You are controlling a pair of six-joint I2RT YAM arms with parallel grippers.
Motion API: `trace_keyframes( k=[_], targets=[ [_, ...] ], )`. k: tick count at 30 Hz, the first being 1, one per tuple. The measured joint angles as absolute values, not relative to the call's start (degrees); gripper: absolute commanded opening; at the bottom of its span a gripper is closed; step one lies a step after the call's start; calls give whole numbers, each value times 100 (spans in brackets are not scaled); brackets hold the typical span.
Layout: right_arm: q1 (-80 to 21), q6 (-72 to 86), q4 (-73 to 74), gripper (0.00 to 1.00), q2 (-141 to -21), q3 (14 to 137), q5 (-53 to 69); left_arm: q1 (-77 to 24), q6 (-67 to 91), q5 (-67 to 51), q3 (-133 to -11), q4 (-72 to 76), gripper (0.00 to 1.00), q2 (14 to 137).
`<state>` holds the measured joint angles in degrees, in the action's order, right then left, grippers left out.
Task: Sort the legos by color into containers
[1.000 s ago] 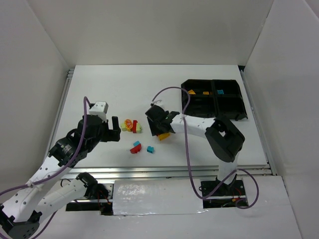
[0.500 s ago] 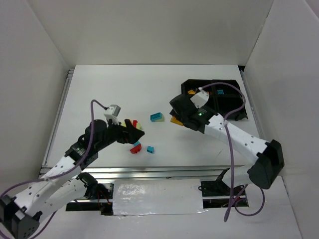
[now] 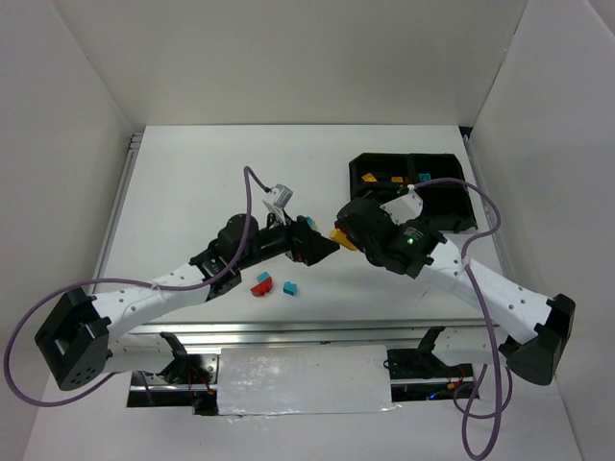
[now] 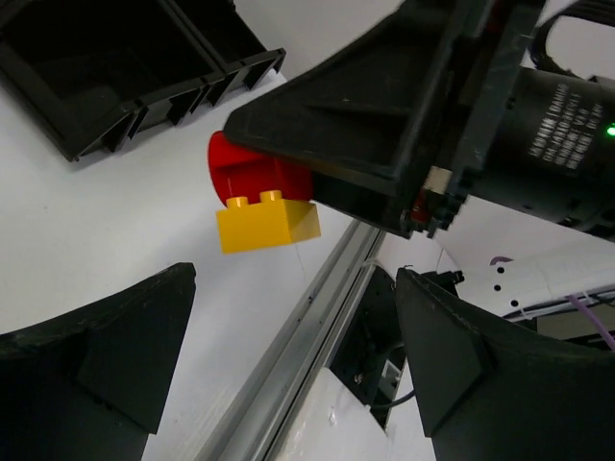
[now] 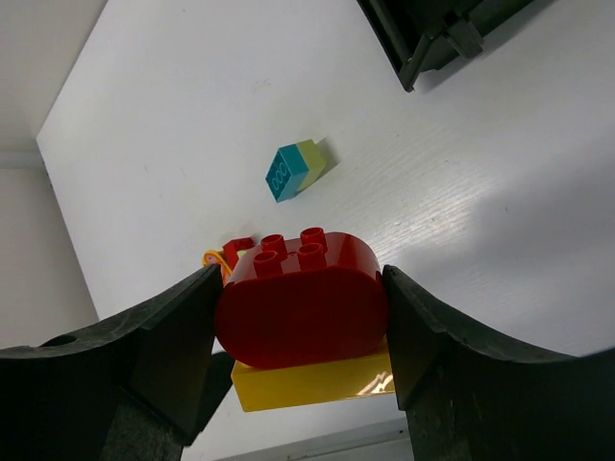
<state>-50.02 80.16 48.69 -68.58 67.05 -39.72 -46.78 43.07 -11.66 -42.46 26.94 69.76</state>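
Right gripper (image 3: 337,234) clamped on red rounded brick (image 5: 300,305) stacked on yellow brick (image 5: 309,382), mid-bench, left of black tray (image 3: 452,219); left gripper (image 4: 288,360) fingers apart.

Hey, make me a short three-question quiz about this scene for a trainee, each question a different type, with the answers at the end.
1. True or false: the right hand is shut on a red brick stacked on a yellow brick.
2. The left hand is: A) open and empty, B) shut on a teal brick, C) shut on a green brick.
3. Fill in: in the right wrist view, the loose two-tone brick lying on the table is teal and pale ____.
Key: 1 true; 2 A; 3 yellow-green.
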Motion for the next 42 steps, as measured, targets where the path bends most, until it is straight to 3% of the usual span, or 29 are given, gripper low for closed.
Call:
trace_keyframes(
  k=[9, 15, 19, 20, 21, 22, 23, 25, 26, 28, 30, 31, 37, 42],
  targets=[
    [-5218, 8093, 4851, 0, -6436, 6598, -3997, -4716, 4394, -1170, -4427, 3048, 90, 7647],
    [-5301, 8090, 4821, 0, -6431, 6589, -3988, -4735, 4407, -1188, -4512, 3192, 72, 7719],
    [-5334, 8093, 4755, 0, -6434, 6587, -3986, -4753, 4414, -1192, -4563, 3334, 45, 7719],
    [-5345, 8090, 4737, 0, -6434, 6587, -3999, -4753, 4416, -1186, -4563, 3341, 31, 7719],
    [-5347, 8097, 4733, 0, -6434, 6587, -4012, -4744, 4451, -1190, -4565, 3328, 25, 7719],
    [-5347, 8095, 4713, 0, -6434, 6587, -4016, -4735, 4484, -1190, -4567, 3332, 9, 7719],
    [-5349, 8090, 4707, 0, -6434, 6587, -4014, -4731, 4506, -1197, -4576, 3308, 3, 7719],
    [-5349, 8058, 4694, 0, -6429, 6563, -4025, -4733, 4504, -1212, -4622, 3253, 0, 7752],
    [-5349, 8029, 4665, 3, -6414, 6536, -4038, -4731, 4504, -1225, -4639, 3238, 0, 7771],
    [-5349, 7924, 4552, 33, -6344, 6427, -4034, -4733, 4495, -1247, -4650, 3190, 0, 7787],
    [-5349, 7769, 4294, 89, -6163, 6200, -3990, -4733, 4458, -1280, -4652, 3157, 0, 7787],
    [-5349, 7721, 4169, 98, -6045, 6082, -3959, -4740, 4397, -1321, -4652, 3153, 0, 7787],
    [-5264, 6565, 3367, 100, -5006, 5435, -3459, -4753, 3870, -1695, -5019, 2482, 0, 7767],
    [-4598, 5142, 2812, 100, -3983, 5140, -2427, -4711, 3253, -2152, -5295, 1656, 0, 7347]
  ],
)
